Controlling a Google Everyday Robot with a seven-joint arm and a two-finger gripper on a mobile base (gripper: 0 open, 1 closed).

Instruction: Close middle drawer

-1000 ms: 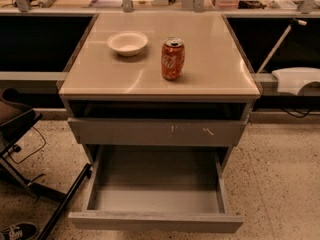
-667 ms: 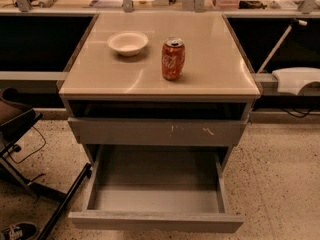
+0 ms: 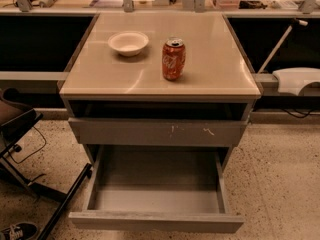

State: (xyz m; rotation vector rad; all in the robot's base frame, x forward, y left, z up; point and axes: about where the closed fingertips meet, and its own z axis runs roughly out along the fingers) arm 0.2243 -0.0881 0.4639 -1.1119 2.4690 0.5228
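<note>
Middle drawer [image 3: 156, 196] wide open; hand unseen

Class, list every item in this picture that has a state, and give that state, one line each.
middle drawer: pulled out, empty.
scratched drawer: nearly in, dark gap above its front.
Coca-Cola can: upright on the countertop.
bowl: upright, empty.
claw: not in view.

A red soda can [image 3: 173, 59] stands on the tabletop [image 3: 220, 69], at 3 o'clock from a white bowl [image 3: 128, 42]. White Coca-Cola script runs vertically up its side. Items on the far shelf [image 3: 75, 4] at 12 o'clock carry print too small to read.
</note>
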